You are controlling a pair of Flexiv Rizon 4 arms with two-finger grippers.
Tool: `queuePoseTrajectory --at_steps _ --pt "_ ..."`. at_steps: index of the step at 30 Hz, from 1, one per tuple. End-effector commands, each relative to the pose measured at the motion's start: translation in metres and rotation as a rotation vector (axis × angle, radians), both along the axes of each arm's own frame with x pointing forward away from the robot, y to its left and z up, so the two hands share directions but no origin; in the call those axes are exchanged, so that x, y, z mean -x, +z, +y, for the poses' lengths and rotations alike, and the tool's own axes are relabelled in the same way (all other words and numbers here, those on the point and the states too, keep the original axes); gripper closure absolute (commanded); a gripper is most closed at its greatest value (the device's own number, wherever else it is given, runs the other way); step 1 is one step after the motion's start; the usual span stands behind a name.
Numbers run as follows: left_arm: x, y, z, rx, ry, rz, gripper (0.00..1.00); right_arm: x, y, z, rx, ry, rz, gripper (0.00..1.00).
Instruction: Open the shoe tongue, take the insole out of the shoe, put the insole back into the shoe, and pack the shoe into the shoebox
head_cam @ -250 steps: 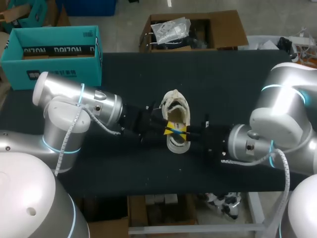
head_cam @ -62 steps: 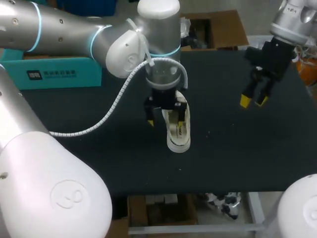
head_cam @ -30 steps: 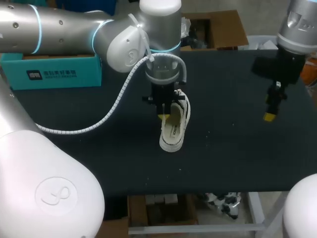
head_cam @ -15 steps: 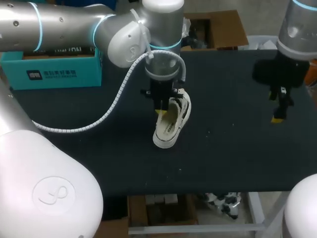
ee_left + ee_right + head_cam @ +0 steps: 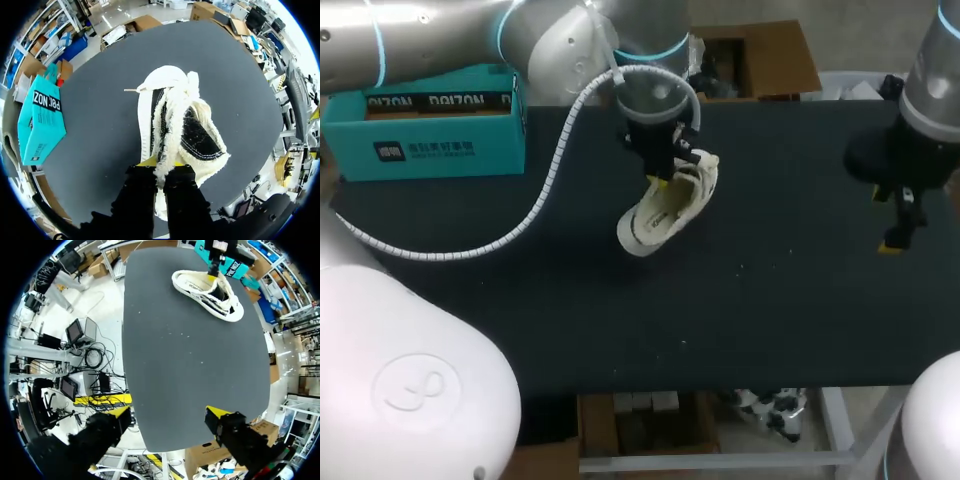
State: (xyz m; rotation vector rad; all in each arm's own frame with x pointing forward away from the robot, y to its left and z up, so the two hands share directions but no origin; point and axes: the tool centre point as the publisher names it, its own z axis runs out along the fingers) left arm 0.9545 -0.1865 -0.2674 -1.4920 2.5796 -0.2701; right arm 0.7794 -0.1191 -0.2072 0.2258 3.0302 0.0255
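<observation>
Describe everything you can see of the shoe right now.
The shoe is a cream-white low sneaker with white laces, a fleecy lining fraying along the collar, and a dark inside. It is tilted over the black table, toe lowest; whether the toe touches the table I cannot tell. The left hand is shut on its fleecy collar from above.

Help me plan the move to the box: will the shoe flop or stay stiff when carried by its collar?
Likely stiff enough: the shoe, pinched by the left end effector, tilts without sagging. The fleecy collar looks soft, so the grip may slip.
</observation>
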Motion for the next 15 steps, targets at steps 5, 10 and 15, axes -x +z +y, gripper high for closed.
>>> queuePoseTrajectory --at_steps 5,10,15 --pt "-0.056 0.075 0.023 -0.150 -0.456 -0.091 1.00 0.003 -0.001 -0.001 -0.001 0.000 -0.015 0.00" --pt "-0.092 0.104 0.055 -0.247 -0.717 -0.162 1.00 0.003 -0.001 -0.001 -0.001 0.000 -0.015 0.00" --pt "-0.119 0.139 0.104 -0.370 -0.921 -0.260 1.00 0.003 -0.001 -0.001 -0.001 0.000 -0.015 0.00"
